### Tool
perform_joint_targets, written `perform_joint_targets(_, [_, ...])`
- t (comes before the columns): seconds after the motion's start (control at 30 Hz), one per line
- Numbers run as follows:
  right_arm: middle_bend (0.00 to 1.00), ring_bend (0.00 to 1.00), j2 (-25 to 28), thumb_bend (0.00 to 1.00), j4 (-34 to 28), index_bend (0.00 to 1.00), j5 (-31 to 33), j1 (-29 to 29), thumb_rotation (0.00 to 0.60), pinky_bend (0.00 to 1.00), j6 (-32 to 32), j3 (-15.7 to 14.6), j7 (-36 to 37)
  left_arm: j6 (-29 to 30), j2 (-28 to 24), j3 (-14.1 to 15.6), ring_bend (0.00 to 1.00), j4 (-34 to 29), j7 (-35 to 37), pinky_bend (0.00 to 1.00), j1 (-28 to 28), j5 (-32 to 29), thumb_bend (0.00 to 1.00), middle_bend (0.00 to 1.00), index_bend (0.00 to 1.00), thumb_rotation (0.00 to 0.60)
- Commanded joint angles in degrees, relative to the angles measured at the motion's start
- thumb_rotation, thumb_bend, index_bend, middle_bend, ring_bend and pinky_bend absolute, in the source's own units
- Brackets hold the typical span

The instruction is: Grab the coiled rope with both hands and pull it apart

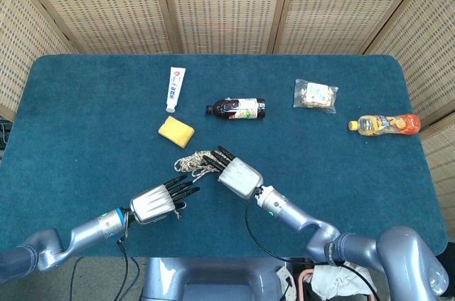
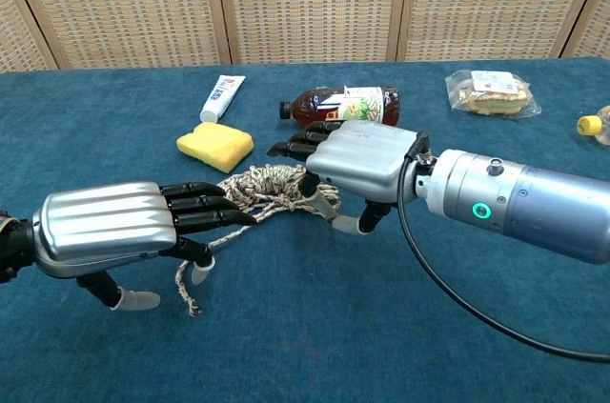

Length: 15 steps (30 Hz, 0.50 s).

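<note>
The left hand [image 2: 124, 227] is hovering spread at seven o'clock of the beige braided coiled rope [image 2: 272, 186]; the right hand [image 2: 357, 160] is resting over it, grip unclear. Both should close firmly before pulling.
</note>
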<state>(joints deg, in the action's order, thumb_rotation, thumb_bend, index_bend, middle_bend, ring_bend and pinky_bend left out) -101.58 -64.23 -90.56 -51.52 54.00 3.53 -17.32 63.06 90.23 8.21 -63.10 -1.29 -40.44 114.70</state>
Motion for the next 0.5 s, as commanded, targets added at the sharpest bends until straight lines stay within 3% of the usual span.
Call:
perform_joint_targets(0.03, [0.00,0.00,0.0,0.76,0.1,0.69,-0.1,0.0,0.600,0.00,0.0,-0.1,-0.1,-0.1,0.6,0.4,0.00,0.5,-0.6,0.00,-0.3,-0.2,0.29,0.00,0.45,0.600])
perform_joint_targets(0.5, [0.00,0.00,0.1,0.76,0.5,0.69,-0.1,0.2,0.600,0.00,0.3,-0.2,0.5,-0.3,3.3,1.6,0.00,2.4,0.2,0.00,-1.3,-2.0,0.29,0.00,0.51,0.600])
